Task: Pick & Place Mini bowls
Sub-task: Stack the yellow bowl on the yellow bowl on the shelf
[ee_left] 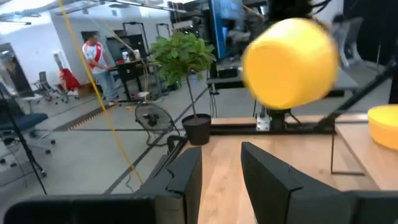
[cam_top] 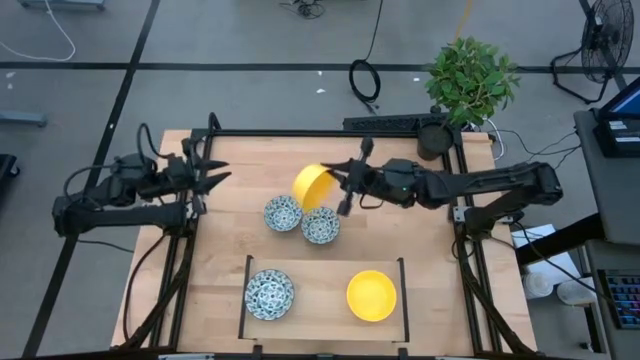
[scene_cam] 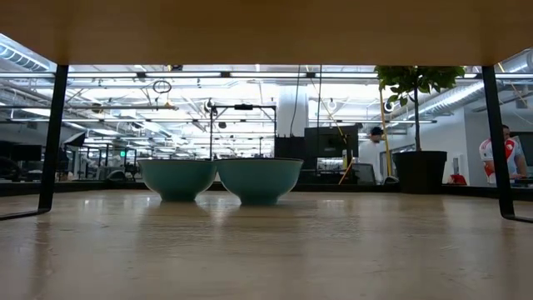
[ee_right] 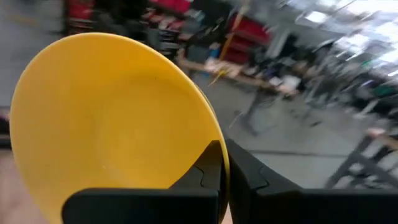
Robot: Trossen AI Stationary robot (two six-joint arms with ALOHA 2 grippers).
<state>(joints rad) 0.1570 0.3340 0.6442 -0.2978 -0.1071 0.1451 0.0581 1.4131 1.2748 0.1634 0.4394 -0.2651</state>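
A yellow mini bowl [cam_top: 313, 187] hangs above the middle of the table with my right gripper [cam_top: 340, 187] shut on it. It also shows in the left wrist view [ee_left: 290, 62] and the right wrist view [ee_right: 112, 118]. Two blue-patterned mini bowls [cam_top: 283, 213] [cam_top: 320, 226] stand side by side on their bases on the table just below it, and the low view shows both [scene_cam: 177, 179] [scene_cam: 259, 181]. Another patterned bowl [cam_top: 269, 293] and a yellow bowl [cam_top: 371, 296] sit on the raised wooden shelf with black legs [cam_top: 247, 290]. My left gripper [ee_left: 221, 171] is open at the table's left side, holding nothing. My right gripper pinches the yellow bowl's rim [ee_right: 221, 155], with one finger [ee_right: 208, 171] inside the bowl and the other outside. The fingers come level from the table's right. The bowl is lifted clear and tipped on edge, its mouth turned toward the right arm.
A dark plant pot [cam_top: 435, 140] with a leafy plant [cam_top: 470, 80] stands at the table's far right corner. Black frame posts [scene_cam: 52, 137] rise at the table's edges. People show in the room beyond the table.
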